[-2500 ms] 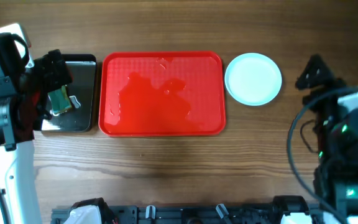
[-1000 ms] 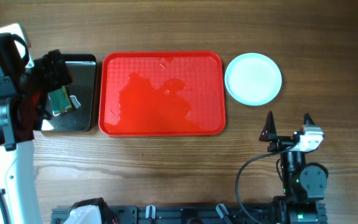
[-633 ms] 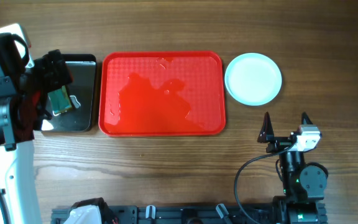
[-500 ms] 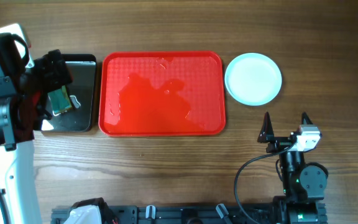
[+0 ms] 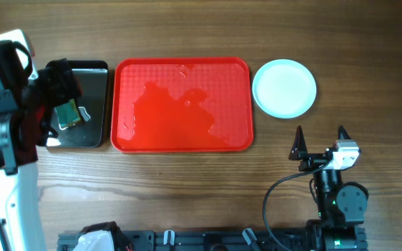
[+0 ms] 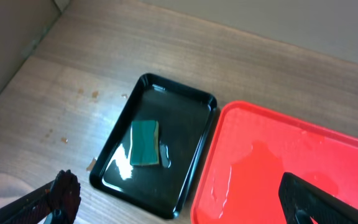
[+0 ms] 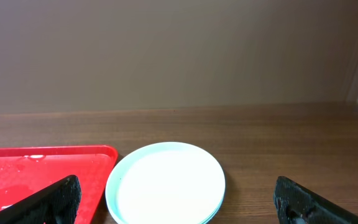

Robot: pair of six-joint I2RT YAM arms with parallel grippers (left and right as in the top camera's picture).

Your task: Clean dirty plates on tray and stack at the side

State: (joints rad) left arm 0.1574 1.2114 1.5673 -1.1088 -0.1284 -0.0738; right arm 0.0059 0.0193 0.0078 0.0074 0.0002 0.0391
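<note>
- The plates [image 5: 285,88] sat in a stack on the wooden table [image 5: 187,188], just beside the far right corner of the tray [image 5: 182,104]. They were off the tray and not touching it.
- The top plate showed a plain pale face. The right wrist view showed layered rims at the stack's near edge, but I could not count them.
- The red tray carried a wet, glossy patch across its middle.
- The right gripper [image 5: 319,139] stood near the plates on the table's near side, its fingers spread wide and holding nothing.
- The left gripper [image 6: 185,202] hung above the black tray [image 6: 185,93] left of the red one, fingers apart and empty.
- A green sponge [image 6: 145,143] lay flat in that black tray's wet bottom.
</note>
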